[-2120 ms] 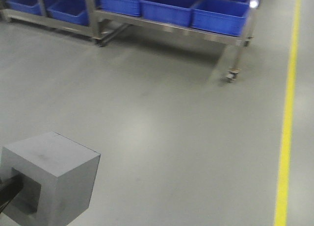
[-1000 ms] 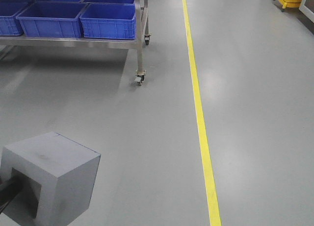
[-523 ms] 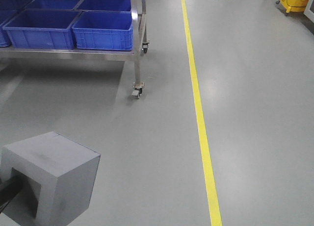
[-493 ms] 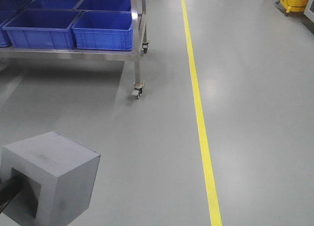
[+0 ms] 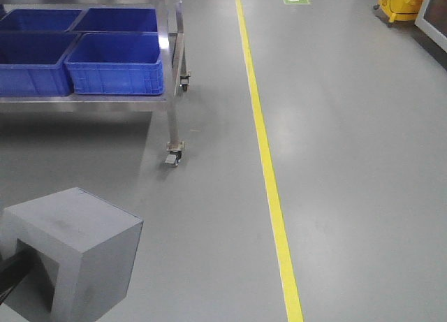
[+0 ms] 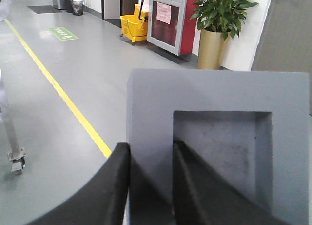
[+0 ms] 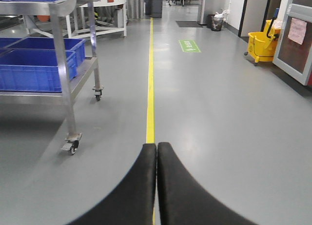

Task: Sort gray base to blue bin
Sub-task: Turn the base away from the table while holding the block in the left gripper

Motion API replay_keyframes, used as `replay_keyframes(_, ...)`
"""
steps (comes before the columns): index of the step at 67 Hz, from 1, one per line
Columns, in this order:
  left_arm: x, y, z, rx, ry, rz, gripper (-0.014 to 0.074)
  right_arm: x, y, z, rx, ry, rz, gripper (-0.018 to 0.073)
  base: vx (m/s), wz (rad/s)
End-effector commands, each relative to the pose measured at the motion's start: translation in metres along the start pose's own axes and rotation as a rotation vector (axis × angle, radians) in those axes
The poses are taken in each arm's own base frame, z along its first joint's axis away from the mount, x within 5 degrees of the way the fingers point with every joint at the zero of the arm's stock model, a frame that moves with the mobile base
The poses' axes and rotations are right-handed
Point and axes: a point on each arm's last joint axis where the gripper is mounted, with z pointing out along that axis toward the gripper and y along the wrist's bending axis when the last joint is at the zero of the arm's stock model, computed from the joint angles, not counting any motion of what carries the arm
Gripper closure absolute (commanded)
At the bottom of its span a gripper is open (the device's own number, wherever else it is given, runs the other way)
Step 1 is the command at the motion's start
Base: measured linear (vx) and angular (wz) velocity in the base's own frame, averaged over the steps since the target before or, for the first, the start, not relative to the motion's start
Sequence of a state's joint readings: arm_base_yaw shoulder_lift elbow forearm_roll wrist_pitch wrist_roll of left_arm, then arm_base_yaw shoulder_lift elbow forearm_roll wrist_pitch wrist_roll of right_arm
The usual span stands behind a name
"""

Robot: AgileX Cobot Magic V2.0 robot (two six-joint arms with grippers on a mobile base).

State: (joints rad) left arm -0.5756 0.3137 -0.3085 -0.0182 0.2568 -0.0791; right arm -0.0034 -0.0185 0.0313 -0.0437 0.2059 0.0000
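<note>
The left hand (image 6: 150, 152) pinches one wall of the gray base (image 5: 70, 245) — one finger inside its square hole, one outside. The base hangs at 7 o'clock. The blue bin (image 5: 115, 63) sits on a steel cart (image 5: 171, 91) at 11 o'clock, well apart, gray floor (image 5: 140, 172) between. The right hand (image 7: 156, 149) is squeezed tight — holding nothing.

The left gripper (image 6: 149, 147) is clamped on one wall of the gray base (image 6: 204, 91), with one black finger (image 6: 109, 186) outside it and the other inside the recess. In the front view it enters at 8 o'clock. The right gripper (image 7: 156, 147) points toward 12 o'clock, its fingers (image 7: 136, 186) pressed flat together.
</note>
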Motion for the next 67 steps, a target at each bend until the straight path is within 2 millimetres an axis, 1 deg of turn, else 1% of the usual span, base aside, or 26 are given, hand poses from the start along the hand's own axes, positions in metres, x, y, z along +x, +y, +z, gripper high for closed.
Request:
replay_keyframes(1, -0.0192, -0.0022, -0.0024, 0.018, -0.133, -0.008, 0.0603, -0.0057, -0.0001, -0.0004, 0.004, -0.081, -0.02, 0.0564, 0.44, -0.14)
replay_keyframes(20, -0.0192, -0.0022, -0.0024, 0.018, -0.133, -0.008, 0.0603, -0.0057, -0.0001, -0.0004, 0.004, -0.081, -0.02, 0.0564, 0.45, -0.05)
replay_keyframes(67, -0.0192, -0.0022, -0.0024, 0.018, -0.133, -0.008, 0.0603, -0.0057, -0.0001, -0.0004, 0.004, -0.081, -0.02, 0.0564, 0.45, 0.08)
